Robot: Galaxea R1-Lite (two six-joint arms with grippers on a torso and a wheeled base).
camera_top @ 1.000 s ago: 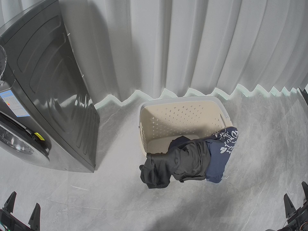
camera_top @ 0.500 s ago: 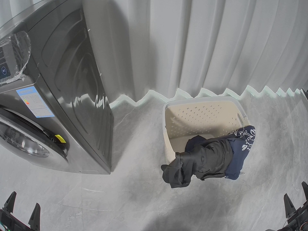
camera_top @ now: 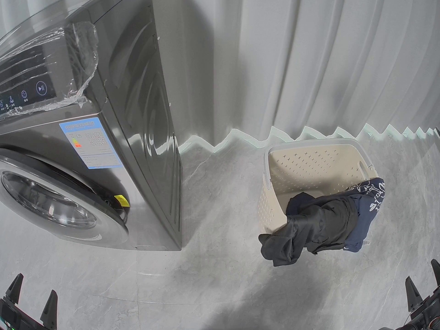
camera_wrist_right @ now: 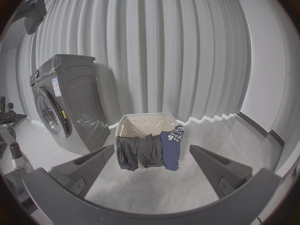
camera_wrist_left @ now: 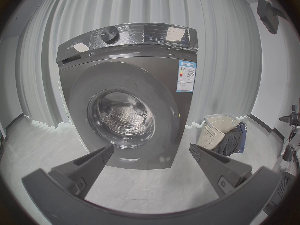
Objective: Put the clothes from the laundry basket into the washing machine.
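The clothes are draped over the near rim of the laundry basket, which stands on the floor beside the washing machine, well apart from both grippers. A dark grey garment hangs half outside the rim; a navy garment with white print lies touching it. Both are judged light, soft and limp — loose ends will trail when lifted, and nothing fragile is involved. A hold is best taken at the thick bunched fold on the rim, so that cloth is gathered rather than one thin layer pinched. The jaws of the left gripper and the right gripper are spread, with nothing held. The machine's round door appears slightly ajar.
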